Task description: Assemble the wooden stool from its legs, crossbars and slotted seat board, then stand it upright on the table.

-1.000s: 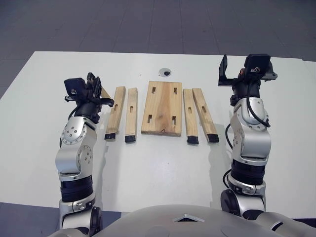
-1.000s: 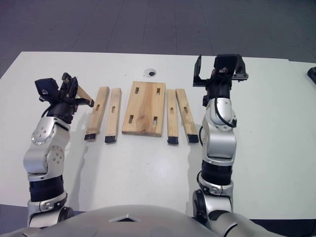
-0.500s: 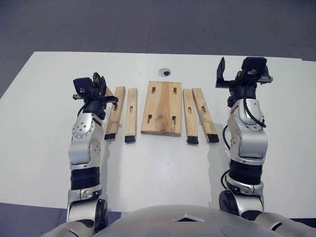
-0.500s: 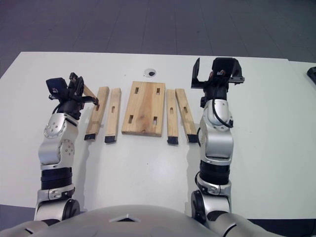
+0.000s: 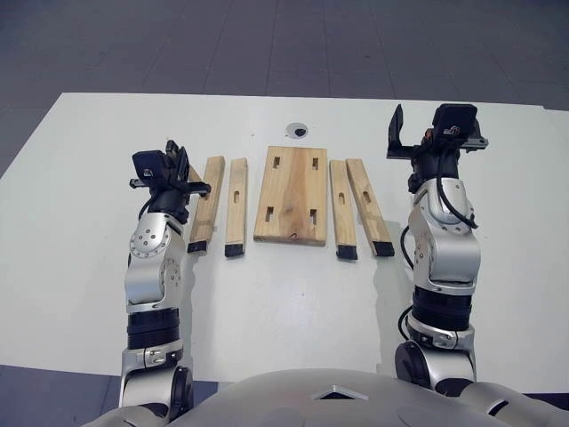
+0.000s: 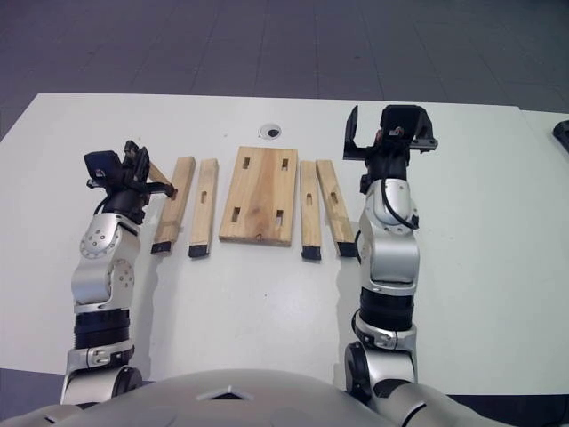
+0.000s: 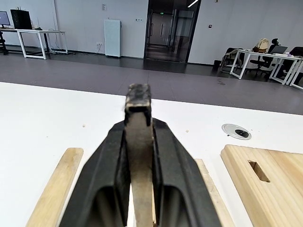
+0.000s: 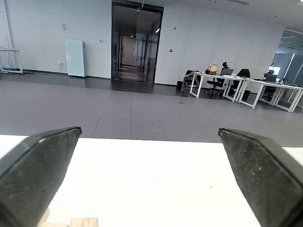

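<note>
On left, left gripper (image 5: pixel 182 175) clamps wood strip (image 7: pixel 140 156). Dark end pokes past fingers (image 7: pixel 106 165); rest hidden, length unclear. Right gripper (image 8: pixel 149 131) raised beyond right legs, spread wide, holding nothing. Seat board (image 5: pixel 292 194) flat mid-table (image 5: pixel 80 196). Two left legs (image 5: pixel 222 205), two right legs (image 5: pixel 356 209) flank it. Cable hole (image 5: pixel 298 131) behind board.

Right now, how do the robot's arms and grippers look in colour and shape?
The left arm and right arm are rounded silver-grey shells with black joint rings. A black cable loops beside the right one. The left gripper and right gripper are black, each with two tapering fingers.
</note>
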Controlling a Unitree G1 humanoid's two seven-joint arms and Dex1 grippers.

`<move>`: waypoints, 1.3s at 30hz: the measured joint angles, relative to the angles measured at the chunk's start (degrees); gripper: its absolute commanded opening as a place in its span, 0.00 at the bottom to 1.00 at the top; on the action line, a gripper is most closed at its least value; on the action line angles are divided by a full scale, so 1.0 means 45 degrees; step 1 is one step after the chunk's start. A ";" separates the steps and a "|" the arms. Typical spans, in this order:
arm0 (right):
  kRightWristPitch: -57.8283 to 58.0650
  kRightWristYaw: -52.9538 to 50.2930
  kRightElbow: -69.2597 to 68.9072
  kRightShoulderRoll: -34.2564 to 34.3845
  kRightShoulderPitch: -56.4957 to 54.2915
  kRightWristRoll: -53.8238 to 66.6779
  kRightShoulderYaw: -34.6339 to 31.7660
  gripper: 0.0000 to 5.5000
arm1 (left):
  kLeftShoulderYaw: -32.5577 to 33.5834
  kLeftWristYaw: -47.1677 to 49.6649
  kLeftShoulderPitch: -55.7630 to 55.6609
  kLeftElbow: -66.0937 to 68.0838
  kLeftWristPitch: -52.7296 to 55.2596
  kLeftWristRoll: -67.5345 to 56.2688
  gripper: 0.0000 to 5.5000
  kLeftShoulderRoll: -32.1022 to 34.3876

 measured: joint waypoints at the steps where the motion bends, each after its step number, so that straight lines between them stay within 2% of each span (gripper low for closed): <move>1: -0.0005 0.0007 0.0023 -0.0009 -0.0019 0.0007 0.0005 0.98 | -0.0007 -0.0002 0.0031 -0.0055 0.0002 0.0000 0.08 -0.0029; 39: -0.0219 -0.0075 0.0340 -0.0025 -0.0092 0.0140 0.0117 0.98 | -0.0273 -0.0137 0.0342 -0.0875 -0.0012 0.0480 0.08 -0.0333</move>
